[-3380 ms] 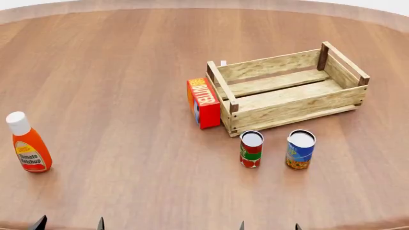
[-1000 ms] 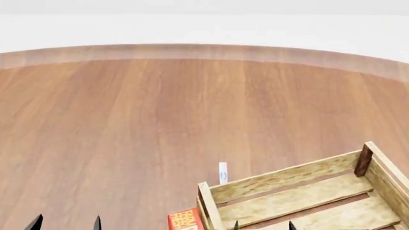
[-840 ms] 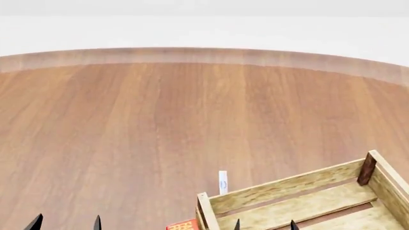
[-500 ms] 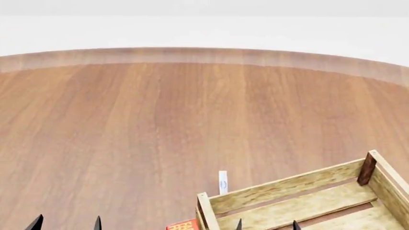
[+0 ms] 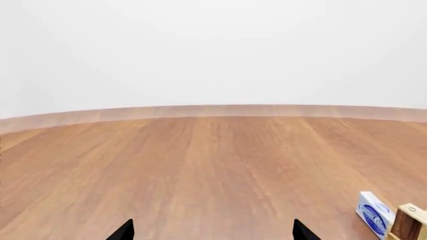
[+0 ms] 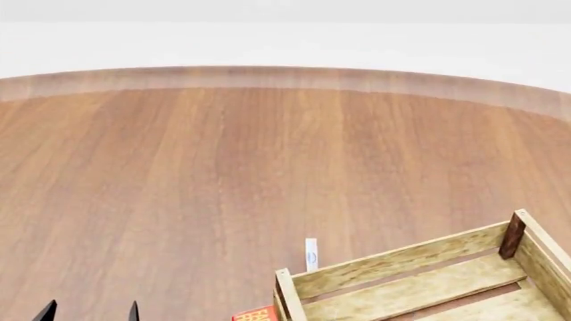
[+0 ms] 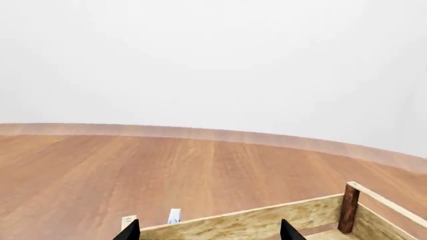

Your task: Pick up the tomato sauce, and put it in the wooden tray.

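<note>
The tomato sauce is out of view in every frame. Only the far part of the wooden tray [image 6: 392,273] shows, at the lower right of the head view, with a dark corner post [image 6: 511,235]. In the right wrist view the tray's far wall [image 7: 253,220] crosses just beyond my right gripper [image 7: 209,232], which is open with nothing in it. My left gripper [image 5: 212,231] is open over bare table, its tips [image 6: 89,311] at the head view's bottom left. The right gripper does not show in the head view.
The top of a red butter box [image 6: 256,313] peeks up beside the tray's left end. A small white-and-blue packet [image 6: 311,254] stands just behind the tray, also seen as the packet [image 5: 375,213] near a tray post [image 5: 408,222]. The table's rounded far edge [image 6: 285,75] curves ahead.
The head view has tilted up since 3.4 s ago, so the cans and ketchup bottle left it. In the last half second the right fingertips dropped below its bottom edge.
</note>
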You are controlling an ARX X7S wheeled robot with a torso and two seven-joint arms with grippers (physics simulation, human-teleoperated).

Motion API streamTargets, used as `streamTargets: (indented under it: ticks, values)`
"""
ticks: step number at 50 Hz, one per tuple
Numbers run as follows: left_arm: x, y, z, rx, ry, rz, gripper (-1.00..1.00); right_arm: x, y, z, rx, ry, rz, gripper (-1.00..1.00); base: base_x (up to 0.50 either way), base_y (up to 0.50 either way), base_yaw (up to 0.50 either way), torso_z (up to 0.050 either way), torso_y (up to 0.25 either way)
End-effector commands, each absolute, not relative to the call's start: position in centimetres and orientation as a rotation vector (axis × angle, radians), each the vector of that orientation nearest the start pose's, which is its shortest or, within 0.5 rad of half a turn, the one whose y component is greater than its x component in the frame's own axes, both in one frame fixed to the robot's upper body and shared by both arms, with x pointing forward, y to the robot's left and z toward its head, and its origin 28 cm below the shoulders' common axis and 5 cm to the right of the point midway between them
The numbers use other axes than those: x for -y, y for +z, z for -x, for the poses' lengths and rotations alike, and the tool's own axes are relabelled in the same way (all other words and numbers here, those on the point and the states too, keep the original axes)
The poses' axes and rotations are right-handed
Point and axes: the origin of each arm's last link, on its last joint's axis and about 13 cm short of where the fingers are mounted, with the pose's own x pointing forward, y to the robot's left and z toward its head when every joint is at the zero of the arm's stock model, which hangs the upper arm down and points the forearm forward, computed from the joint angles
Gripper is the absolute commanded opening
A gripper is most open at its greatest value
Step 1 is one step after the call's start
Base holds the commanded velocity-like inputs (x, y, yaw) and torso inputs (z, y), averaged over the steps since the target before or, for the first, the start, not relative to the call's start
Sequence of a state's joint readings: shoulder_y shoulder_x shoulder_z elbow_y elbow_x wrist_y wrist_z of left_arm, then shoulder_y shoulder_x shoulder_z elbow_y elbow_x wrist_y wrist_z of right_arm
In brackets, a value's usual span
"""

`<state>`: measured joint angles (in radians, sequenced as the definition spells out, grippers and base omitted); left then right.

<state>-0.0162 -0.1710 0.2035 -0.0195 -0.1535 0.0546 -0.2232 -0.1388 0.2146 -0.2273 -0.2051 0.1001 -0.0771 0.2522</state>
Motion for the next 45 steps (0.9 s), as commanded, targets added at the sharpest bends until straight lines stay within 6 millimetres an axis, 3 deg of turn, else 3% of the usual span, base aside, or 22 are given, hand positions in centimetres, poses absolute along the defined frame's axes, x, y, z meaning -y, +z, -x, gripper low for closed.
streamTargets:
  ticks: [1,2,3,18,45]
  values:
    - [-20.6,1.3,-21.0,0.021,0.030,-0.016,1.00,9.6,3.4,-14.5,0.159,0.022,0.067,1.00,0.00,0.00,0.00,0.000,0.000]
    - [-20.6,1.1,-21.3,0.025,0.037,-0.023,1.00,11.2,1.3,-10.8,0.109,-0.044,0.115,1.00,0.00,0.00,0.00,0.000,0.000]
    - [-20.6,1.0,-21.3,0.025,0.037,-0.023,1.00,11.0,1.2,-8.4,0.147,-0.032,0.076,1.00,0.00,0.00,0.00,0.000,0.000]
    - [-20.7,0.9,-21.4,0.024,0.038,-0.023,1.00,10.9,1.4,-7.8,0.200,-0.034,0.072,1.00,0.00,0.00,0.00,0.000,0.000]
    - [-20.6,1.0,-21.3,0.024,0.040,-0.027,1.00,10.5,0.3,-4.0,0.220,-0.038,0.079,1.00,0.00,0.00,0.00,0.000,0.000]
